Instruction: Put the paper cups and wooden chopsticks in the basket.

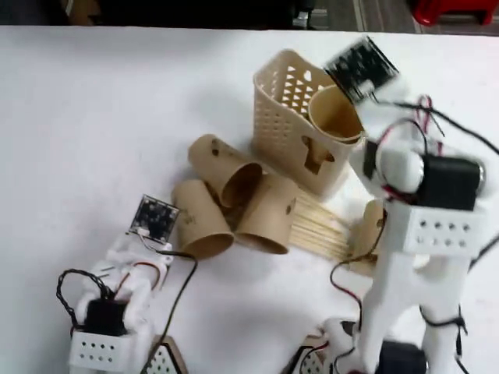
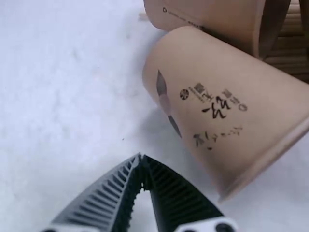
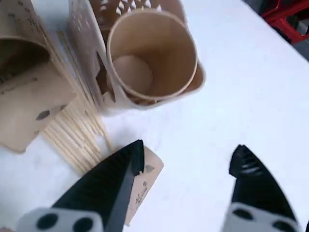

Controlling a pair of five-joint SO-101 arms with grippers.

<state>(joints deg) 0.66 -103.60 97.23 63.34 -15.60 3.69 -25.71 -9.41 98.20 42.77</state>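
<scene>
A cream perforated basket (image 1: 284, 109) stands at the table's middle back, with one paper cup (image 1: 335, 114) tilted inside it, mouth up. The same cup (image 3: 152, 53) sits below and beyond my open right gripper (image 3: 188, 154), whose fingers hold nothing. Three paper cups (image 1: 222, 165) (image 1: 201, 220) (image 1: 269, 214) lie on their sides in front of the basket. A bundle of wooden chopsticks (image 1: 320, 226) lies beside them. One more cup (image 3: 145, 181) lies under my right gripper's finger. My left gripper (image 2: 141, 163) is shut and empty, just short of the nearest lying cup (image 2: 227, 106).
The right arm (image 1: 421, 218) stands tall in front of the basket's right side and hides part of a cup (image 1: 368, 234). The left arm (image 1: 113, 312) is low at the front left. Bare white table (image 1: 93, 117) stretches to the left and back.
</scene>
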